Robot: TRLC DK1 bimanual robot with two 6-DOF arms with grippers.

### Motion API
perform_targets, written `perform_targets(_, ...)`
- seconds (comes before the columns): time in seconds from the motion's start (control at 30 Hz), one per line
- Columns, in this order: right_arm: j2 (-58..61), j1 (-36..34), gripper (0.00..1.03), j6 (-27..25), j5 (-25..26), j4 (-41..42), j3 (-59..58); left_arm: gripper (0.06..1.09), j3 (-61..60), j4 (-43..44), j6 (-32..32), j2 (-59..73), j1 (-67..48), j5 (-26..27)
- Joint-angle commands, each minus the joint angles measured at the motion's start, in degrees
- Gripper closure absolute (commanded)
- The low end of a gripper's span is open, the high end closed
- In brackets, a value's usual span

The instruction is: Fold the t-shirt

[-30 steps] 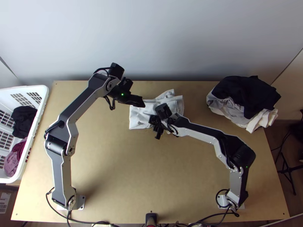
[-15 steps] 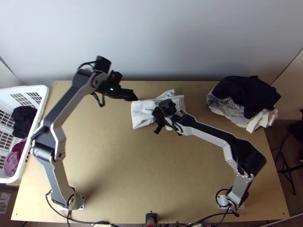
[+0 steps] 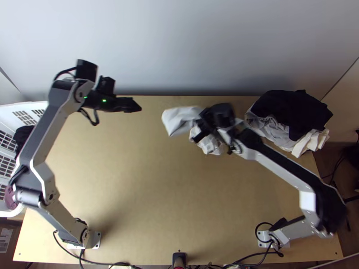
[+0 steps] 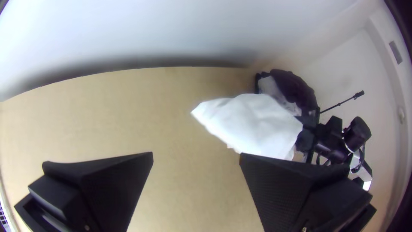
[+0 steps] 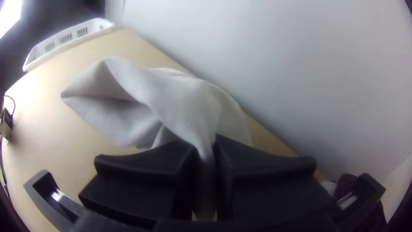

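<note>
Partly within the right end effector (image 3: 203, 126), white t-shirt (image 3: 181, 119).

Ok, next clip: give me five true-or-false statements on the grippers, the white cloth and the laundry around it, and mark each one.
1. The right gripper has the white cloth pinched between its fingers. True.
2. The left gripper is clamped on the other end of the cloth. False: its fingers are apart with nothing between them.
3. The white cloth is folded into a neat, flat square. False: it is bunched at the right gripper, with loose folds spreading from there.
4. A pile of dark and light laundry lies toward the table's far right corner. True.
5. The white basket stands at the table's right side. False: the basket is at the left side.
</note>
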Motion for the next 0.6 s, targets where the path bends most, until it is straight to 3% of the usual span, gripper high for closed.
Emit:
perform_targets(0.0, -11.92, -6.46, 1.0, 3.43, -0.55, -2.56, 0.44, 0.1, -6.03, -0.44, -0.34, -6.79, 5.07, 0.02)
perform_targets(0.27, -21.68, -21.4, 1.0, 10.11, -4.41, -5.99, 8.44, 0.11, -11.91, -2.37, 0.1, -13.3, 10.43, -0.07)
perform_targets(0.57, -23.96, -50.49, 1.0, 20.66, -17.69, -9.15, 16.27, 0.11, -16.66, -3.25, 0.8, -16.28, 13.06, -0.42)
